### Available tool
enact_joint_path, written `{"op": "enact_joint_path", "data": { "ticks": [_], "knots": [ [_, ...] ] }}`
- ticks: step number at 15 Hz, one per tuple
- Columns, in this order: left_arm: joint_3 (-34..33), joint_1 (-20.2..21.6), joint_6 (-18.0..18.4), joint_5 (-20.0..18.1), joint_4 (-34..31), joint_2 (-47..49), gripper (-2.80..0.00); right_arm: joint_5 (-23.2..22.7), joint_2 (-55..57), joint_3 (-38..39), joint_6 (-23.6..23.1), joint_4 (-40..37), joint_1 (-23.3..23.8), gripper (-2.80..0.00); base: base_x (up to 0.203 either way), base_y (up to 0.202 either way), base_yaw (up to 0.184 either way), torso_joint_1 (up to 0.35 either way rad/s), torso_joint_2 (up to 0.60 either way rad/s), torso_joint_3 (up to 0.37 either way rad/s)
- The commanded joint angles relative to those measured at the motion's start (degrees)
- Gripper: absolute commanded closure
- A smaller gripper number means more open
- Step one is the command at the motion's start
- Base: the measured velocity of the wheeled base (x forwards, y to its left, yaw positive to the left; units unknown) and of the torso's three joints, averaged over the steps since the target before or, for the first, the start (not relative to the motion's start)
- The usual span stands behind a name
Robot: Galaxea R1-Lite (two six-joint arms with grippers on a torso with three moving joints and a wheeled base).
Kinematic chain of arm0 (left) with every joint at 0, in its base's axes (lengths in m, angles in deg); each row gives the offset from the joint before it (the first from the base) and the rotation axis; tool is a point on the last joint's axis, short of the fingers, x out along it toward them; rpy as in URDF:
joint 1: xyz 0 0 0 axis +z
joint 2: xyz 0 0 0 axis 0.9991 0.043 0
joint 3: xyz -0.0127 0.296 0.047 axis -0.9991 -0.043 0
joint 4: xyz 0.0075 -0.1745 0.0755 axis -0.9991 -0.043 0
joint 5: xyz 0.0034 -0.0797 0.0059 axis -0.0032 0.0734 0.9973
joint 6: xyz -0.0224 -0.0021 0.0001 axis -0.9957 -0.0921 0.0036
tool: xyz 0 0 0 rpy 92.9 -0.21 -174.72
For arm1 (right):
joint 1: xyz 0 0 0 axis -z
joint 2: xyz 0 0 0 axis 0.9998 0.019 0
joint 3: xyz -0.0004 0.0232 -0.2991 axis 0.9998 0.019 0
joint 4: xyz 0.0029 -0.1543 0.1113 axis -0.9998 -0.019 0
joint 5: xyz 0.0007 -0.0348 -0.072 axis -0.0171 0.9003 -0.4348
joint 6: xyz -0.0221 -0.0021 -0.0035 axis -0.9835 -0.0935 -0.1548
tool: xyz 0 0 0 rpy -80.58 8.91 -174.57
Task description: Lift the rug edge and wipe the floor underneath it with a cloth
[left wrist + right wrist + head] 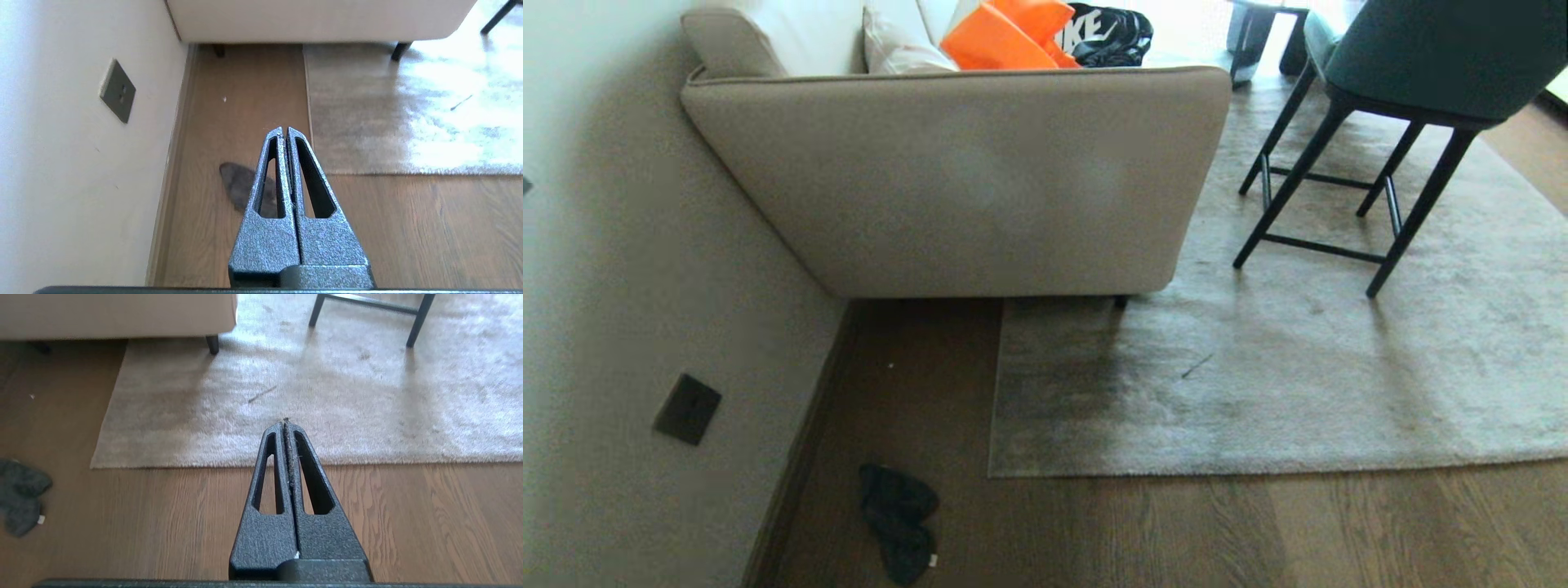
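Two black grippers, left gripper (284, 131) and right gripper (285, 422), both pressed together, empty. One crumpled dark grey cloth (898, 520) on brown wood-plank floor (1217, 531) by wall. One light-grey rug edge (1258, 469) flat. Beyond: one beige sofa (964, 180), one teal chair (1421, 57).

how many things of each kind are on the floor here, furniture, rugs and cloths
furniture: 2, a sofa and a chair
rugs: 1, the rug
cloths: 1, the cloth on the bare floor
total: 4
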Motion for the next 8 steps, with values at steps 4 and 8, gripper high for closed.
{"op": "enact_joint_path", "data": {
  "ticks": [4,8],
  "knots": [
    [0.0,0.0,0.0,0.0,0.0,0.0,0.00,0.0,0.1,0.0,0.0,0.0,0.1,0.00,0.000,0.000,0.000,0.000,0.00,0.202],
    [0.0,0.0,0.0,0.0,0.0,0.0,0.00,0.0,0.0,0.0,0.0,0.0,0.0,0.00,0.000,0.000,0.000,0.002,0.00,0.201]
  ]
}}
